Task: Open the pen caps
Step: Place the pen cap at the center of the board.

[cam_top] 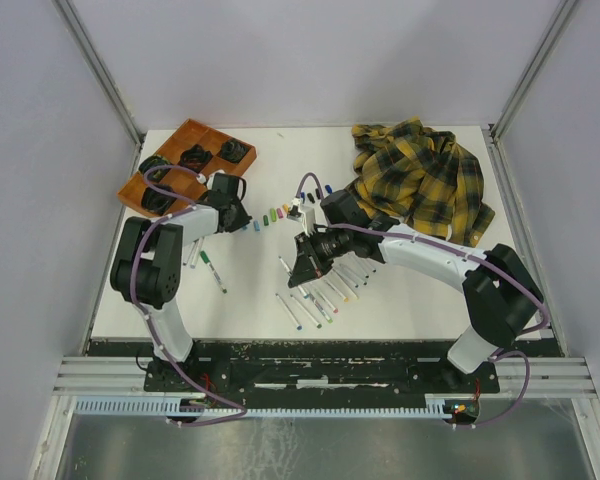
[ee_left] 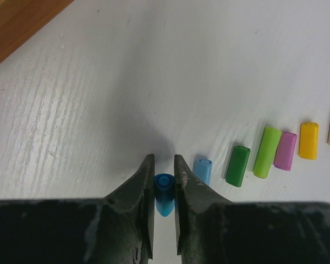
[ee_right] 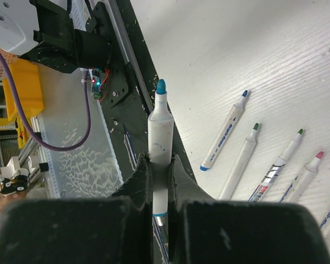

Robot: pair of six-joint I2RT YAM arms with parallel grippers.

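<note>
Looking down from above, a curved row of pen caps (cam_top: 275,214) lies mid-desk between the 2 arms. A fan of uncapped markers (cam_top: 320,295) lies near the right arm. With 1 green-capped marker (cam_top: 211,269) lying by the left arm, I judge most of the work done and a little left. A plaid shirt (cam_top: 420,180) sits far right and a wooden tray (cam_top: 185,165) far left.

The left wrist shows the left fingers (ee_left: 143,190) closely flanking a glossy blue cap (ee_left: 164,192) at the left end of 6 stubby plastic cylinders on the white, grained desk (ee_left: 99,99). Whether they pinch it I cannot tell.

The right wrist shows the right fingers (ee_right: 140,176) clamped on a smooth white marker barrel (ee_right: 160,132), its blue tip bare.
</note>
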